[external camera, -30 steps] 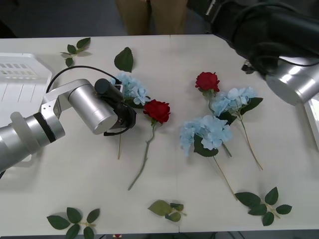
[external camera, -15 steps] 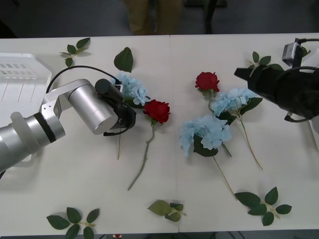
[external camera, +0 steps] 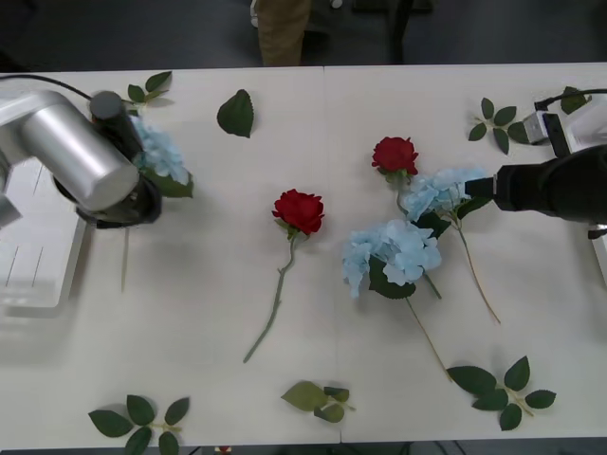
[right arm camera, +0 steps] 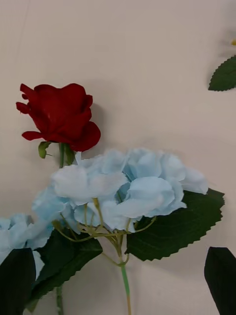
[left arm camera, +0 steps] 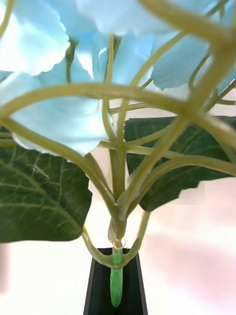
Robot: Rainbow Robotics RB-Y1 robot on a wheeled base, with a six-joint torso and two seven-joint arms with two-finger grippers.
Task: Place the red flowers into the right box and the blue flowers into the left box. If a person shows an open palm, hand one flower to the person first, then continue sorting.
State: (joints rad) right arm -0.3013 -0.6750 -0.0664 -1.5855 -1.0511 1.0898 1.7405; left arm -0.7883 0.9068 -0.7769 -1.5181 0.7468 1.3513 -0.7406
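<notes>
My left gripper (external camera: 142, 194) is up at the table's left, shut on the stem of a blue flower (external camera: 163, 156). In the left wrist view that green stem (left arm camera: 116, 275) is pinched between black fingers (left arm camera: 98, 295), and the stem's tail (external camera: 123, 261) hangs beside the left box (external camera: 38, 284). Two red flowers (external camera: 300, 210) (external camera: 395, 154) lie mid-table. Two more blue flowers (external camera: 446, 192) (external camera: 394, 251) lie to their right. My right gripper (external camera: 486, 186) is open and hovers at the farther blue head, next to a rose (right arm camera: 61, 115). The right box (external camera: 600, 248) shows as an edge.
Loose green leaf sprigs lie along the front edge (external camera: 137, 417) (external camera: 321, 398) (external camera: 503, 384), at the far left (external camera: 142, 95) (external camera: 236, 113) and far right (external camera: 498, 125). A person's tan trouser leg (external camera: 283, 28) stands beyond the far edge.
My left arm has lifted the blue flower away from the middle rose and carried it left toward the white bin. The right arm has drawn back to the right and settled lower by the right-hand flowers.
</notes>
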